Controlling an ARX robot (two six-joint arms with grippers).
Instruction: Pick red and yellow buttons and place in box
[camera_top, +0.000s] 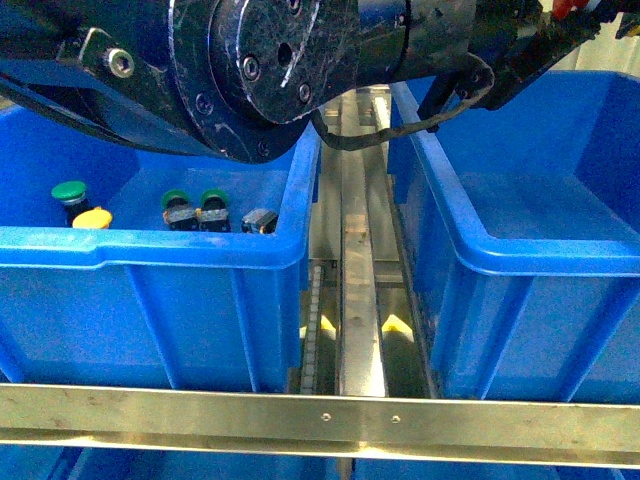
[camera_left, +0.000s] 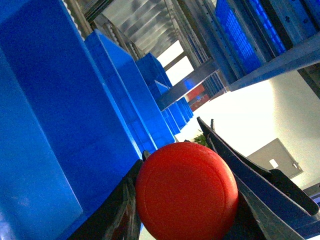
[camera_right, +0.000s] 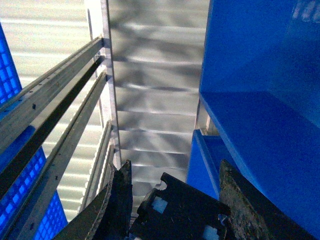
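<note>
Filling most of the front view are two blue bins, the left bin (camera_top: 150, 250) and the right bin (camera_top: 540, 255), set side by side w/ a metal rail (camera_top: 358, 280) running back through the gap btwn them and a flat metal bar (camera_top: 320, 415) across the front, below both. A big dark arm (camera_top: 250, 70) hangs across the top, over the left bin's back corner and the gap; can't tell which arm it is. Up at the top edge above the right bin there's a bit of red on dark hardware, too cropped to read. Left gripper (camera_left: 187, 165) is clamped on the red button (camera_left: 186, 192): in the left wrist view its glossy round cap sits pinched btwn the two dark fingers (camera_left: 125, 205), cap facing the camera, held up in the air w/ a row of blue bins and shelf beams behind. Right gripper (camera_right: 175, 175) has a dark, blocky object caught btwn the tips, w/ a blue bin wall to one side and grey metal rails to the other. Yellow button (camera_top: 92, 217) lies inside the left bin near its left front corner, just beside a green button (camera_top: 69, 192). Further along the same bin sit two more green buttons (camera_top: 176, 202) (camera_top: 213, 200), touching, then a small grey part (camera_top: 259, 220) near the bin's right wall.
</note>
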